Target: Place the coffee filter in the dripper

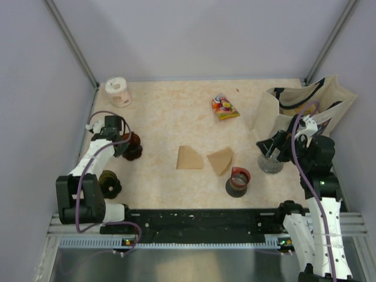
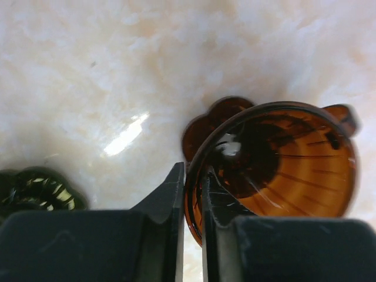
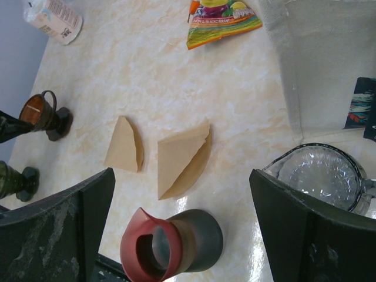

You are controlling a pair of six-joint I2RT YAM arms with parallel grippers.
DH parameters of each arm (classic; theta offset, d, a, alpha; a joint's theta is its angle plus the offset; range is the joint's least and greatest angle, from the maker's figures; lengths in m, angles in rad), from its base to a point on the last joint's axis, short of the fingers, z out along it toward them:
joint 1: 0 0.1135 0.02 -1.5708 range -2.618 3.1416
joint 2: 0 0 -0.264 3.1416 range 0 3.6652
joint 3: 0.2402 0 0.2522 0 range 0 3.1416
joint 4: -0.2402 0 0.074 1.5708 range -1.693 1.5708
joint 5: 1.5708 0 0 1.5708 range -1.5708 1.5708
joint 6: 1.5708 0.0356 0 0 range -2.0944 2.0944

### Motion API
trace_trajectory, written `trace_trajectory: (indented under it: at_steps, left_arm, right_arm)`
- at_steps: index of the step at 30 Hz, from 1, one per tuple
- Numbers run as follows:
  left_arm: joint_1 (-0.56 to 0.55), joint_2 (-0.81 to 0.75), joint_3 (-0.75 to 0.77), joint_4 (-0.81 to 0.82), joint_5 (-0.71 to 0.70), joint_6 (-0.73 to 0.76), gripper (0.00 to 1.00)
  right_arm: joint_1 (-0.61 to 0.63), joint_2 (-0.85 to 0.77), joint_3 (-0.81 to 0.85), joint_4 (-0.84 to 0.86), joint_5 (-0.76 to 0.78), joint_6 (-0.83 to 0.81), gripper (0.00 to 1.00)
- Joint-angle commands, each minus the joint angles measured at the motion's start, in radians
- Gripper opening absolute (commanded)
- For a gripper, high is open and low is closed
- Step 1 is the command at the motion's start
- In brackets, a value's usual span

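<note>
At the left of the worktop (image 1: 158, 117), the left gripper (image 2: 192, 176) pinches the dripper (image 2: 276, 164) by its near rim, one finger inside and one outside. Cone stands mouth up, translucent amber-brown, ribbed inside, empty, small handle on the side away from the gripper. Left filter (image 1: 189, 157) and right filter (image 1: 220, 160), tan folded fans, lie flat mid-worktop, well to the dripper's right. The right gripper (image 3: 181, 176), spread wide and empty near the glass cup (image 3: 320, 176), is judged the free arm nearest the right filter.
</note>
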Motion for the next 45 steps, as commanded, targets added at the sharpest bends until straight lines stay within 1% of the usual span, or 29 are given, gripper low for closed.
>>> trace_trajectory:
  at_steps: [1,5,10,12,13,15,17,18,19,21,22,23,24,26,28,29,30,31,32,33,34,35,36,38,40,42,45]
  left_arm:
    - [0.003,0.005,-0.005,0.048,-0.009,-0.001,0.0]
    - [0.005,0.012,0.012,0.055,0.016,0.026,0.0]
    - [0.003,-0.005,0.061,0.059,0.169,0.138,0.0]
    - [0.0,-0.04,0.061,0.096,0.256,0.193,0.0]
    - [0.002,-0.057,0.061,0.113,0.328,0.228,0.0]
    - [-0.003,-0.094,0.058,0.182,0.539,0.304,0.0]
    - [-0.021,-0.117,0.067,0.249,0.725,0.351,0.0]
    - [-0.041,-0.119,0.085,0.257,0.779,0.376,0.0]
    - [-0.084,-0.117,0.111,0.246,0.79,0.406,0.0]
    - [-0.179,-0.096,0.195,0.185,0.769,0.507,0.0]
    - [-0.219,-0.084,0.235,0.142,0.792,0.576,0.0]
    - [-0.256,-0.073,0.271,0.116,0.868,0.656,0.0]
    - [-0.274,-0.07,0.291,0.099,0.99,0.73,0.0]
    - [-0.285,-0.077,0.289,0.139,1.216,0.855,0.0]
    - [-0.296,-0.093,0.251,0.308,1.339,0.821,0.0]
    - [-0.319,-0.096,0.245,0.338,1.387,0.839,0.0]
    - [-0.337,-0.096,0.254,0.322,1.43,0.894,0.0]
    - [-0.362,-0.091,0.283,0.27,1.455,0.972,0.0]
    - [-0.386,-0.084,0.317,0.196,1.443,1.021,0.0]
    - [-0.411,-0.074,0.361,0.162,1.391,1.023,0.0]
    - [-0.437,-0.061,0.393,0.139,1.314,1.011,0.0]
    - [-0.451,-0.05,0.418,0.11,1.273,1.011,0.0]
    - [-0.457,-0.038,0.436,0.084,1.268,1.005,0.0]
    - [-0.474,-0.031,0.452,0.078,1.269,0.979,0.0]
    - [-0.501,-0.034,0.452,0.087,1.228,0.953,0.0]
    - [-0.54,-0.05,0.446,0.081,1.179,0.957,0.0]
    - [-0.595,-0.056,0.444,0.061,1.168,0.98,0.0]
  right_arm:
    - [0.008,-0.008,0.042,0.008,-0.009,-0.009,0.97]
    - [0.008,-0.013,0.053,-0.001,-0.024,-0.006,0.97]
    - [0.008,-0.022,0.065,-0.009,-0.041,-0.011,0.96]
    - [0.008,-0.024,0.068,-0.007,-0.059,-0.015,0.96]
    - [0.008,-0.024,0.071,-0.007,-0.075,-0.02,0.96]
    - [0.008,-0.021,0.076,0.011,-0.119,-0.024,0.96]
    - [0.008,-0.011,0.079,0.061,-0.2,-0.021,0.96]
    - [0.008,-0.002,0.074,0.112,-0.264,-0.02,0.96]
    - [0.008,0.005,0.062,0.182,-0.336,-0.014,0.96]
    - [0.008,0.033,0.027,0.342,-0.468,0.023,0.96]
    - [0.008,0.047,0.005,0.414,-0.528,0.029,0.96]
    - [0.007,0.065,-0.002,0.48,-0.625,0.022,0.96]
    - [0.008,0.082,-0.001,0.526,-0.686,-0.001,0.96]
    - [0.01,0.102,0.016,0.534,-0.751,-0.07,0.96]
    - [0.013,0.105,0.03,0.47,-0.788,-0.182,0.96]
    - [0.026,0.099,0.028,0.43,-0.791,-0.267,0.96]
    - [0.042,0.093,0.016,0.434,-0.791,-0.318,0.96]
    - [0.057,0.088,0.001,0.477,-0.796,-0.324,0.96]
    - [0.074,0.088,-0.009,0.509,-0.812,-0.327,0.96]
    - [0.117,0.091,-0.007,0.525,-0.829,-0.33,0.96]
    - [0.143,0.098,0.002,0.505,-0.82,-0.343,0.96]
    - [0.18,0.104,0.022,0.456,-0.788,-0.412,0.96]
    - [0.216,0.111,0.042,0.395,-0.733,-0.47,0.96]
    - [0.302,0.139,0.085,0.32,-0.6,-0.523,0.95]
    - [0.379,0.173,0.115,0.297,-0.48,-0.526,0.93]
    - [0.453,0.203,0.146,0.283,-0.376,-0.532,0.91]
    - [0.584,0.249,0.192,0.221,-0.212,-0.598,0.91]
